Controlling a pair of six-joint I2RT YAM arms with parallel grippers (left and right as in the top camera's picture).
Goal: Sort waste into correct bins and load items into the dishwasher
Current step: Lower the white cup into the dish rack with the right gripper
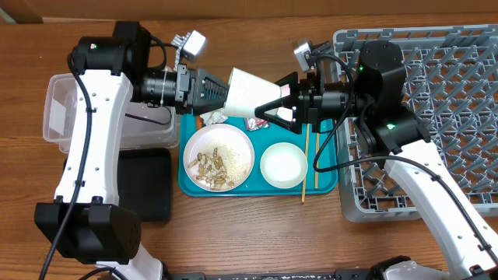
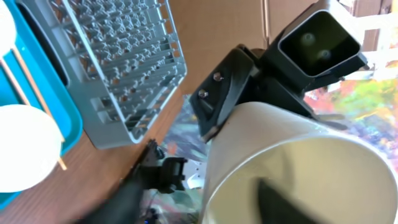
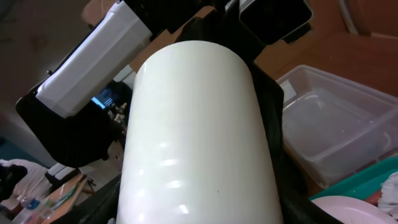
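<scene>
this looks like a robotics lab staged as a kitchen chore: a left arm (image 1: 89, 132) and a right arm (image 1: 436, 194) rise from the near corners of a wood-grain counter (image 1: 257, 233). a grey dish rack (image 1: 467, 93) fills its right edge, a clear tub (image 1: 58, 117) its left edge, a teal tray (image 1: 327, 179) the middle. beyond the counter's edge the right wrist camera shows a cluttered desk (image 3: 62, 190).

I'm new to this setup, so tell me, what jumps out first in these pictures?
A white cup hangs in mid-air between both arms, above the back of the teal tray. The left gripper is letting go of its rim and the right gripper reaches around its body. Below, on the tray, sit a plate of food scraps and a bowl, with the grey rack to the right.
</scene>
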